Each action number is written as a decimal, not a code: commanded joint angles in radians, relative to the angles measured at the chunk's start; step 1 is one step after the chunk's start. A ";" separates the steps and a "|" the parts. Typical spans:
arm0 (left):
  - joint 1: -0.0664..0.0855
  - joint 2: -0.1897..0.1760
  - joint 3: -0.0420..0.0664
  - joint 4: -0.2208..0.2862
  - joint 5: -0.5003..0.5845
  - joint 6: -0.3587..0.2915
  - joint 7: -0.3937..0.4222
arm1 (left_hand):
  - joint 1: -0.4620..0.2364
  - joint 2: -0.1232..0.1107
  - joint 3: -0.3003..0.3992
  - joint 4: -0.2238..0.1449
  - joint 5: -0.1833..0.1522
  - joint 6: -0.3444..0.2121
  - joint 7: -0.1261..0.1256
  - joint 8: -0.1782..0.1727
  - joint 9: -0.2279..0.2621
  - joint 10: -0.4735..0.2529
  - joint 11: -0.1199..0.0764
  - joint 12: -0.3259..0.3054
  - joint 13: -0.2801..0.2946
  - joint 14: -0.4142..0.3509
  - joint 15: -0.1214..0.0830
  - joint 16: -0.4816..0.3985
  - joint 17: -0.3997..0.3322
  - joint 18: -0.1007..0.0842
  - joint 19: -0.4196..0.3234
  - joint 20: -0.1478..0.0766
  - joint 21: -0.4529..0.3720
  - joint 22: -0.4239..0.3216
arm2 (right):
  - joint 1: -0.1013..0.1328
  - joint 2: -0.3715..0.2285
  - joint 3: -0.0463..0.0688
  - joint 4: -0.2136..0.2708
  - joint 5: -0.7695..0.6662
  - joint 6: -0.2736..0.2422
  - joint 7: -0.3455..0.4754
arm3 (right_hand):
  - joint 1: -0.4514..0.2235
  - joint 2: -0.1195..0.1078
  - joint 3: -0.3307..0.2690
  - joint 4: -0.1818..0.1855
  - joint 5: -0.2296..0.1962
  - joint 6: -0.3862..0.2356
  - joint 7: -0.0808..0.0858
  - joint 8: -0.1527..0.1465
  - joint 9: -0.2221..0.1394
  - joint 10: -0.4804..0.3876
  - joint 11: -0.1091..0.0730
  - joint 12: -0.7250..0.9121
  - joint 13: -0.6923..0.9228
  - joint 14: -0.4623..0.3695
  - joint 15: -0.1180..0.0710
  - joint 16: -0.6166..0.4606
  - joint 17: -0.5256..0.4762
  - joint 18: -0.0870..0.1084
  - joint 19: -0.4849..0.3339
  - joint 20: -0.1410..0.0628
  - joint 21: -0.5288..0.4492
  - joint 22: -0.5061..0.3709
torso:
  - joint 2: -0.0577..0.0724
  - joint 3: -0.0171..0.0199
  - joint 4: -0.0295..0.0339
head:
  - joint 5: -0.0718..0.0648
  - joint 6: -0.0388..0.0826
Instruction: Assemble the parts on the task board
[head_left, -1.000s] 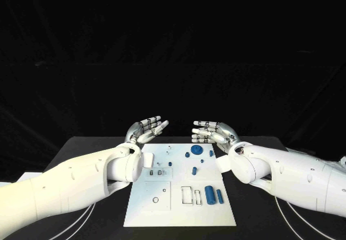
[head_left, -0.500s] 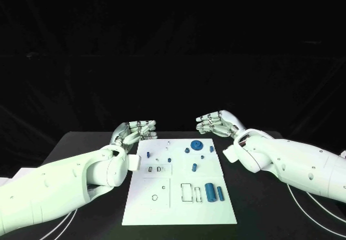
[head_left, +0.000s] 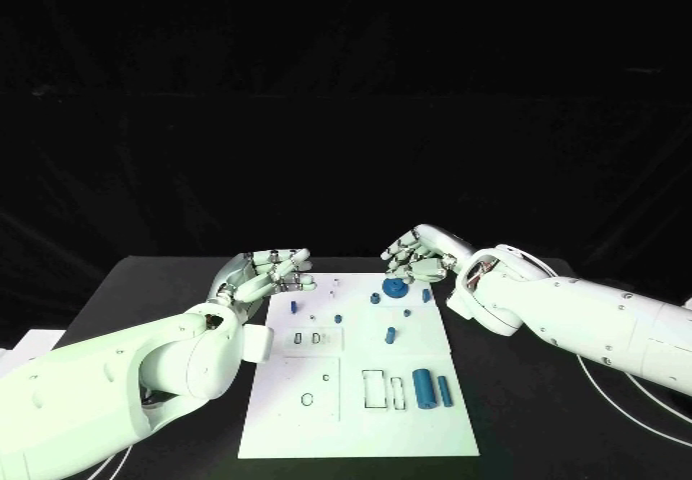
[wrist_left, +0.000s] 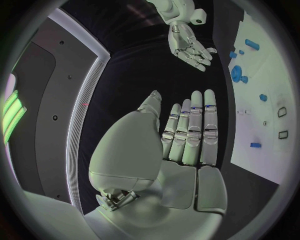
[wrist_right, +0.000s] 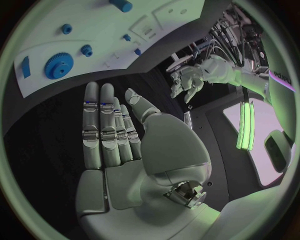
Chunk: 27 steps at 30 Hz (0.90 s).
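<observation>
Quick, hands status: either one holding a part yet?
Left hand: partly open, fingers bent, holding nothing.
Right hand: partly open, holding nothing, near the task board's far edge.

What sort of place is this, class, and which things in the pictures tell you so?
Probably a robotics lab or test bench. A white task board with small blue parts such as a gear lies on a black table, against a dark backdrop, between the partly open left hand and right hand.
</observation>
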<state>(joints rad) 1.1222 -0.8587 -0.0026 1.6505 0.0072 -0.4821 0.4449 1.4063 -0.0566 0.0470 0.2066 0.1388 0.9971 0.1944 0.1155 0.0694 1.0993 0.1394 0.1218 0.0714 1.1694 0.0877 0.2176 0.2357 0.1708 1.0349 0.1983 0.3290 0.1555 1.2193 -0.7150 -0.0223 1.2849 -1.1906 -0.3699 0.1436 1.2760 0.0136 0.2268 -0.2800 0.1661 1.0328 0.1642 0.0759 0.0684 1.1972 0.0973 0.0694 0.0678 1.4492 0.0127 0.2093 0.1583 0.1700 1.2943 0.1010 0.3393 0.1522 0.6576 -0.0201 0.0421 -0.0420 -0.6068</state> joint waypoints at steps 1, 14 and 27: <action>0.003 -0.009 0.005 0.034 -0.005 0.037 -0.008 | -0.001 0.008 0.001 -0.007 -0.007 -0.002 0.006 -0.005 -0.001 -0.001 0.005 -0.007 -0.001 -0.005 0.005 -0.009 0.002 0.010 0.004 0.000 0.004 0.000 | 0.009 0.007 0.001 -0.001 -0.313 0.104 -0.146 | -0.002 -0.012 0.000 0.002 0.010 0.011 -0.007 -0.007 0.000 0.013 -0.009 -0.005 0.000 0.058 -0.013 0.034 0.028 0.013 0.038 -0.020 0.042 0.022 | 0.032 -0.0034 0.0121 | -0.009 0.012; 0.016 -0.045 0.016 0.107 -0.004 0.043 -0.018 | -0.003 0.008 -0.001 -0.009 -0.007 -0.004 0.007 -0.010 -0.002 -0.004 0.007 -0.013 -0.002 -0.009 0.007 -0.016 0.006 0.010 0.002 0.001 0.002 0.000 | 0.041 0.035 0.002 -0.004 -0.470 0.182 -0.222 | -0.042 -0.030 0.038 0.027 0.003 0.020 -0.019 -0.011 -0.001 -0.002 -0.020 -0.006 0.000 0.055 -0.022 0.387 0.278 0.008 0.063 -0.036 0.232 0.139 | 0.082 -0.0014 0.0255 | -0.023 0.036; 0.022 -0.052 0.017 0.125 -0.004 0.048 -0.025 | -0.005 0.009 -0.002 -0.011 -0.007 -0.005 0.009 -0.013 -0.002 -0.005 0.009 -0.017 -0.002 -0.013 0.008 -0.021 0.008 0.009 0.001 0.002 0.001 -0.001 | 0.050 0.049 0.002 -0.009 -0.493 0.224 -0.232 | -0.046 -0.043 0.088 0.052 0.002 0.033 -0.024 -0.010 0.000 -0.007 -0.018 -0.005 0.000 0.050 -0.020 0.718 0.599 -0.001 0.030 -0.029 0.439 0.314 | 0.103 -0.0003 0.0322 | -0.022 0.037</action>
<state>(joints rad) 1.1424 -0.9111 0.0135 1.7715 0.0073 -0.4570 0.4205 1.4063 -0.0567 0.0443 0.2039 0.1388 0.9932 0.1981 0.1066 0.0686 1.0954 0.1429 0.1081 0.0705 1.1622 0.0948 0.2011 0.2424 0.1708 1.0348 0.1984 0.3290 0.1552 1.2690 -0.6677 -0.0210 1.2769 -1.6475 -0.1874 -0.0726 1.2344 -0.0237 0.3084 -0.2264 0.1742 1.0580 0.1389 0.0712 0.0681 1.1979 0.0816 0.0655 0.0686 1.4665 -0.0076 0.9172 0.7465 0.1699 1.3319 0.0700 0.7669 0.4544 0.7547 -0.0210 0.0734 -0.0639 -0.5687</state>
